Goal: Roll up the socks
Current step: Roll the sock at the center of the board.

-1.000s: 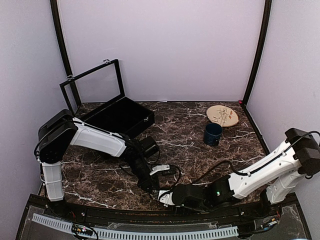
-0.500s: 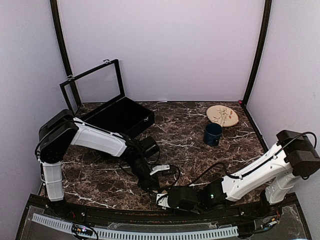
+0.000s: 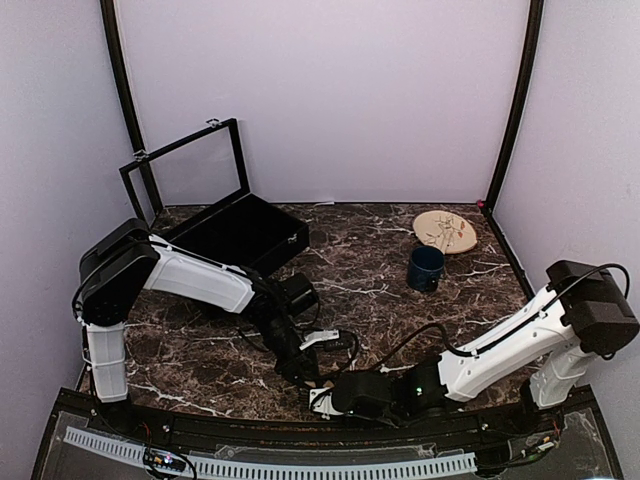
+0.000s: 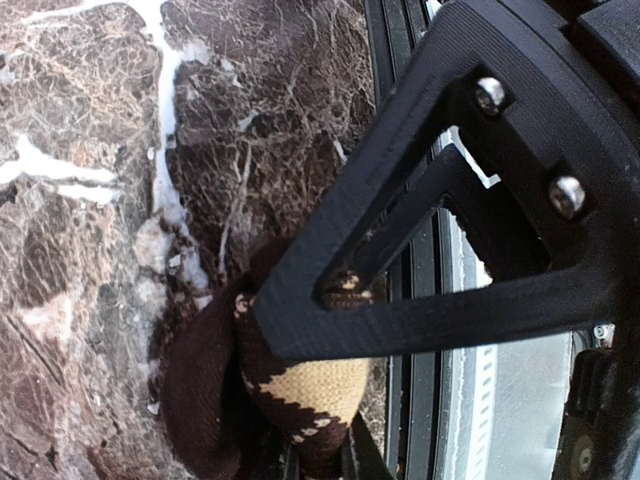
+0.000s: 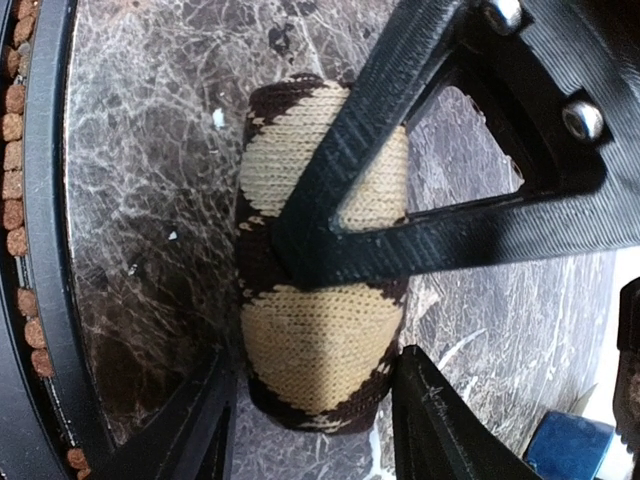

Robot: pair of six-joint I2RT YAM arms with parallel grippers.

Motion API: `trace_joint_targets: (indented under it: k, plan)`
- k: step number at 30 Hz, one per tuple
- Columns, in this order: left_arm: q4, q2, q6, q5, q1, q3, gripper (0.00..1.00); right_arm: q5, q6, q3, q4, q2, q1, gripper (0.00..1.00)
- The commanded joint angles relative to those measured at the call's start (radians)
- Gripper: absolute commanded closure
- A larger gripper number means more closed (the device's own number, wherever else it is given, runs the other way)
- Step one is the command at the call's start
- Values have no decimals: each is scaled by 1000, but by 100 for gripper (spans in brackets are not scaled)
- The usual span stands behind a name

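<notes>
The argyle sock [image 5: 320,350], dark brown with tan diamonds, lies bunched into a short fat roll on the marble counter [image 3: 370,290]. It sits close to the near edge, just beside the black rail [image 5: 40,250] that runs along it. From above my two wrists cover the sock almost entirely.

My left end effector [image 4: 295,400] is narrow and pinched onto one end of the sock, with the fabric bulging out between the fingers. My right end effector [image 5: 300,340] stands partly spread astride the roll. The gripper's fixed black bracket crosses over its middle and the two fingers frame its lower end. I cannot tell whether this one is pressing on the sock or only straddling it. The two end effectors meet at the sock, nearly touching.

Well apart, toward the far right of the counter, stands a dark blue mug [image 3: 425,268], with a round tan plate [image 3: 445,231] just behind it. At the far left sits a black case [image 3: 240,232] with its lid up.
</notes>
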Motion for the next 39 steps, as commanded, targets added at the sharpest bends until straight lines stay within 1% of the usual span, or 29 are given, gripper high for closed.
trace_joint_targets:
  k: [1, 12, 15, 18, 24, 27, 28, 35, 37, 39]
  plan:
    - [-90, 49, 16, -55, -10, -20, 91, -20, -34, 26, 44, 20, -20, 51]
    - [-96, 59, 23, -36, -8, -14, 91, -77, -81, 29, 50, 38, -46, 52]
    - [-99, 59, 23, -32, -8, -14, 90, -98, -84, 42, 33, 48, -56, 54]
    - [-99, 60, 22, -31, -5, -14, 90, -123, -74, 53, 10, 59, -68, 58]
    - [-96, 59, 18, -34, -1, -14, 89, -187, -25, 94, -88, 84, -98, 76]
    - [-93, 59, 10, -38, 2, -15, 86, -231, 7, 111, -133, 95, -113, 83]
    - [-92, 60, 5, -38, 3, -15, 85, -246, 18, 116, -146, 99, -118, 84]
    - [-80, 37, -31, -72, 30, -25, 69, -327, 81, 133, -195, 117, -149, 91]
    - [-76, 30, -42, -80, 39, -30, 67, -343, 95, 139, -203, 120, -161, 94]
    - [-76, 22, -48, -121, 45, -36, 65, -362, 106, 148, -214, 127, -171, 95]
